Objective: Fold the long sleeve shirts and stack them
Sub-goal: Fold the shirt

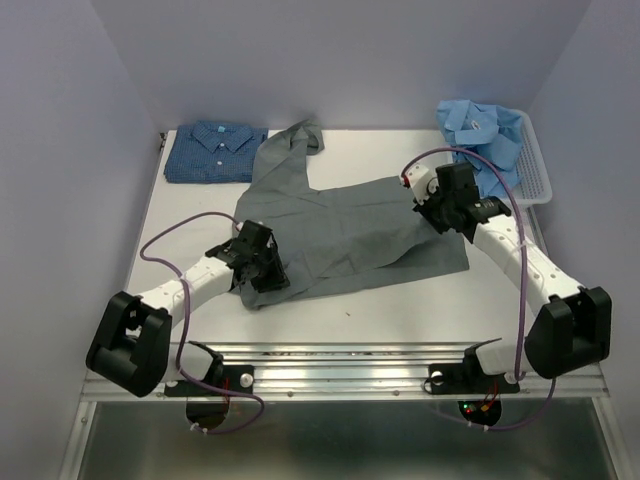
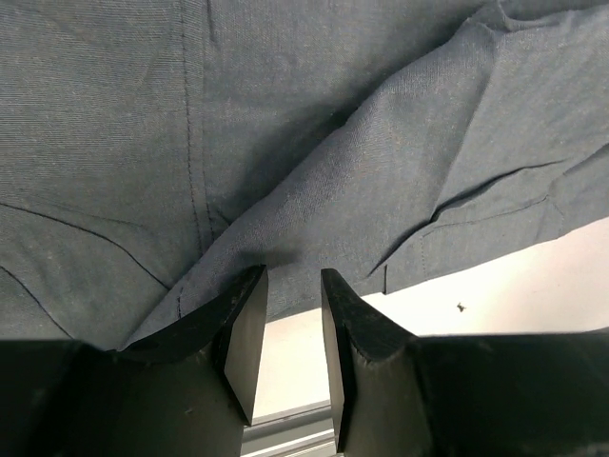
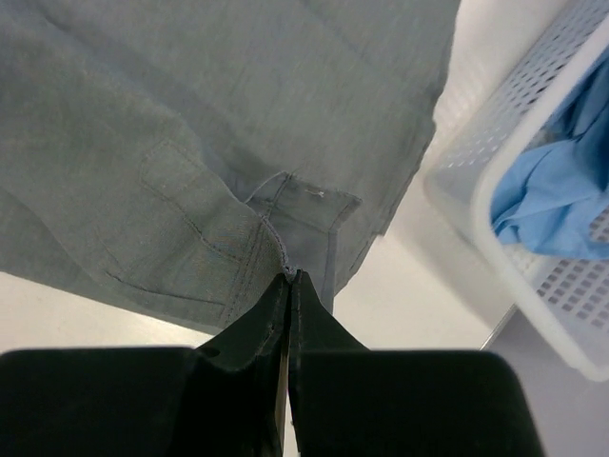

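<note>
A plain grey shirt lies spread across the middle of the table, one sleeve reaching to the back. My left gripper is open at its near left edge; in the left wrist view the jaws stand apart right at the grey cloth, nothing between them. My right gripper is shut on the shirt's right edge; the right wrist view shows its tips pinching a fold of the grey shirt. A folded dark blue patterned shirt lies at the back left. Light blue shirts sit heaped in the basket.
A white slatted basket stands at the back right, close to my right arm; it also shows in the right wrist view. Purple cables loop from both arms. The metal rail runs along the near table edge.
</note>
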Available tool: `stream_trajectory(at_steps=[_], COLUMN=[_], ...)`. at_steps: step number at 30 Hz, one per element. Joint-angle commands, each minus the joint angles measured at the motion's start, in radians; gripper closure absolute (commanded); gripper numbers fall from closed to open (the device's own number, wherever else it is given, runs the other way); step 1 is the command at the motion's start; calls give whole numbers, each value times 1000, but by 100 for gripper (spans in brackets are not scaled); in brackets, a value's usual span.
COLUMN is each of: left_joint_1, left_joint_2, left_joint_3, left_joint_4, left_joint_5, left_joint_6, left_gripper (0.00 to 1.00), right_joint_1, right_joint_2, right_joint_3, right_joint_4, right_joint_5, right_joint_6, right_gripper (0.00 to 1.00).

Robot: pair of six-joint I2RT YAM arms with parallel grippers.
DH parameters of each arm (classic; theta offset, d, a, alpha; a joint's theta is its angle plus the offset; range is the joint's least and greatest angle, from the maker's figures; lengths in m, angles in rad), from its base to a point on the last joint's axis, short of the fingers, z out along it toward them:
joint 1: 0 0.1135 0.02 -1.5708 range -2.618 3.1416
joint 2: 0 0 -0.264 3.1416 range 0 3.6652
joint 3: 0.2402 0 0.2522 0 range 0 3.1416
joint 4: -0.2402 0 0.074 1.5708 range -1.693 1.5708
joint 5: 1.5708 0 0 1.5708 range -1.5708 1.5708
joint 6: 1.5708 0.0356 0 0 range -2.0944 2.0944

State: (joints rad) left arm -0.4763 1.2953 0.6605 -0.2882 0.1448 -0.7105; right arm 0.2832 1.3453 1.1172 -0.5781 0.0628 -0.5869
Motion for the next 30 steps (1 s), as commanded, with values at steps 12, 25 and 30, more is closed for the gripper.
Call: stream_trajectory(at_steps=[12,25,30], left_joint_1=[48,61,61], left_joint_2=[59,96,116], left_joint_3=[48,120,114], left_joint_4=[-64,-85,-75], left_joint_5=[-71,-41,-31], left_joint_6=[55,91,97], left_gripper=[61,62,62], right_joint_1=[-30,-84,-102], right_joint_2=[57,-256,-94], right_joint_3=[10,-349,-315], right_joint_4=[213,169,167], right_joint_5=[545,184,126], right_joint_6=[589,929,944], right_gripper=[0,0,0])
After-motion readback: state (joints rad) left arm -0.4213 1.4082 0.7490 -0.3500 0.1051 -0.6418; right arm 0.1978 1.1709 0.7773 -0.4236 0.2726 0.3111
